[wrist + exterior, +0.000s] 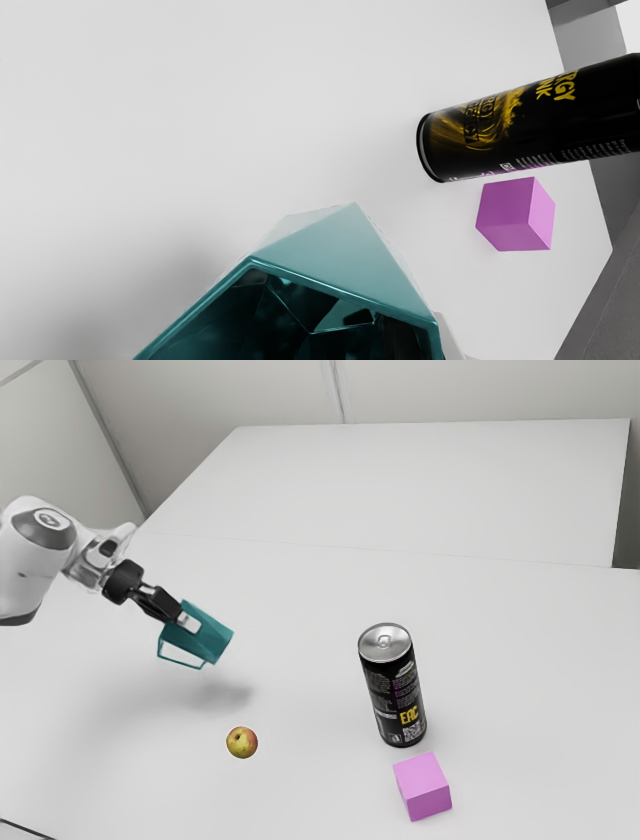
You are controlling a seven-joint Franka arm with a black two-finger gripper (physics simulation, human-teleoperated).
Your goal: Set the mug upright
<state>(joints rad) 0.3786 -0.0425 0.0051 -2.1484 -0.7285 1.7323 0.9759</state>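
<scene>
Teal mug (213,639): aloft over the white table (300,595), tilted, with mouth toward the gripper and handle (178,661) on the underside.
Black two-finger gripper (187,622): closed on the mug's wall near the rim, apparently.
Slip risk: likely to pivot or drop while being turned base-down, given a pinch so far off-centre.
Landing risk: apt to topple if released still tilted or too high, or if lowered handle-first.
Apple (242,742), energy drink can (395,695), pink cube (424,788): apart from the mug, but open to knocks from a wide, low swing.
</scene>
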